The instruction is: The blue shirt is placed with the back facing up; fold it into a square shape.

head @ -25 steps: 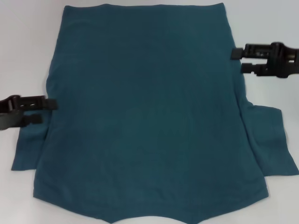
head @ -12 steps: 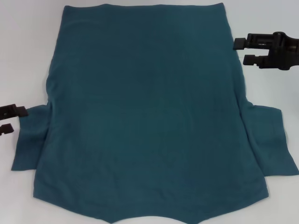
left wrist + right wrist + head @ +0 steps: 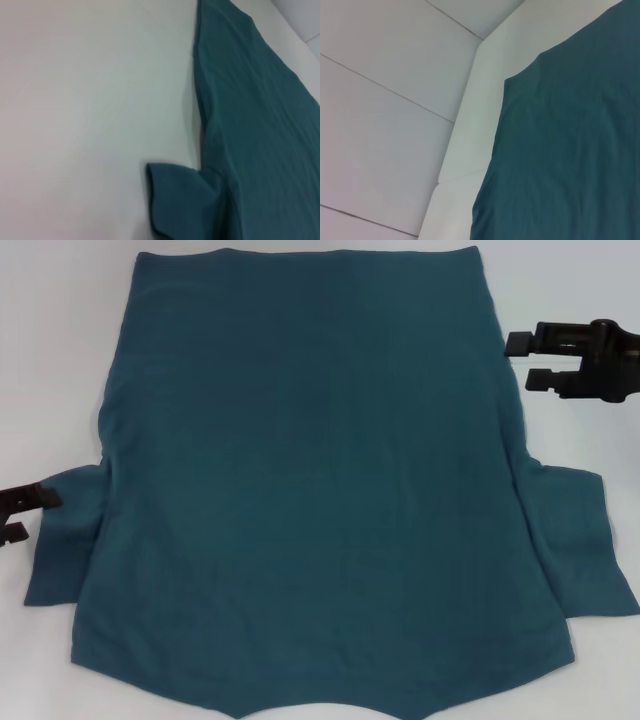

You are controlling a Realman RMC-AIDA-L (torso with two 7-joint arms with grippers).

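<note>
The blue shirt (image 3: pixel 320 480) lies spread flat on the white table, plain side up, with both short sleeves out to the sides. My left gripper (image 3: pixel 22 515) is open and empty at the picture's left edge, just beside the left sleeve (image 3: pixel 65 530). My right gripper (image 3: pixel 527 360) is open and empty just off the shirt's right side edge, above the right sleeve (image 3: pixel 580 540). The left wrist view shows the shirt's side edge and the sleeve (image 3: pixel 180 205). The right wrist view shows the shirt's far corner (image 3: pixel 570 140).
The bare white table (image 3: pixel 60 350) shows on both sides of the shirt. The table's edge (image 3: pixel 470 115) and pale panels beyond it show in the right wrist view. The shirt's near part just reaches the head view's lower edge.
My left gripper has pulled back to the left and slightly down, off the shirt's side. My right gripper has shifted a little right, away from the shirt's edge. The shirt has not moved.
</note>
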